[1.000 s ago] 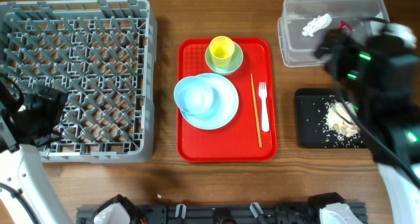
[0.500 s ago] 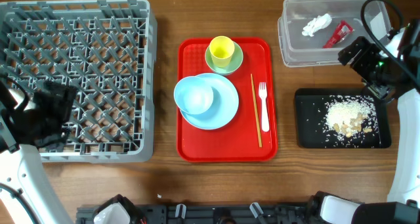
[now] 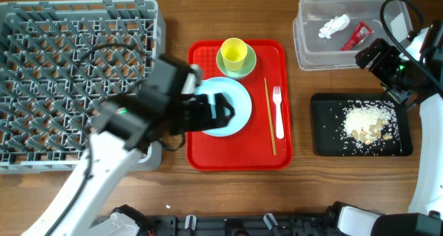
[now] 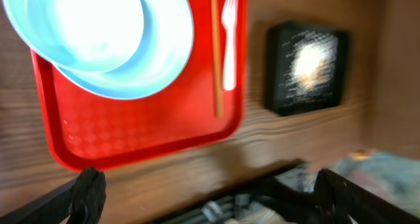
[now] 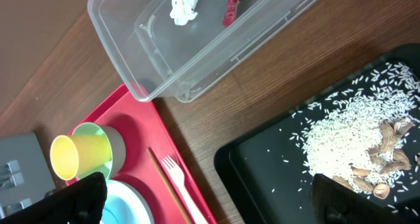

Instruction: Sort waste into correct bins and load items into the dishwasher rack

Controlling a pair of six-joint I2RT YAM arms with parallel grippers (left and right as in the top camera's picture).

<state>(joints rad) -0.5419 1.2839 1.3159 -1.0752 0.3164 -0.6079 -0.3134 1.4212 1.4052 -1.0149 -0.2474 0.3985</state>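
Since half a second ago the left arm has swung off the near corner of the dishwasher rack (image 3: 76,5) and out over the red tray (image 3: 239,154). The right arm has not shifted.

From overhead, the left gripper (image 3: 225,113) hangs above the blue plate (image 3: 240,101) and hides its left part. Behind the plate, the yellow cup (image 3: 233,52) stands on the green saucer (image 3: 248,67). Along the tray's right side lie the chopsticks (image 3: 270,118) and, just beside them, the fork (image 3: 278,115). The rack has nothing in it. The right gripper (image 3: 370,56) hovers by the right end of the clear tub (image 3: 311,54), which holds the tissue (image 3: 333,25) and the red wrapper (image 3: 356,35). The black tray (image 3: 325,140) in front of the tub carries the rice scraps (image 3: 367,118).

The left wrist view is blurred. The left arm's fingers (image 4: 88,191) are spread wide at the frame's lower corners, with nothing between them. Beyond them the bowl (image 4: 92,20) sits in the plate, with chopsticks and fork to its right, and the black tray is off on the table (image 4: 308,145).

The right wrist view also shows that arm's fingers (image 5: 351,198) far apart and holding nothing. Tissue and wrapper lie at the tub's far end. Rice is heaped and scattered on the black tray, with some brown bits (image 5: 387,159) at the heap's edge. Cup, saucer, fork and chopsticks show at the lower left.
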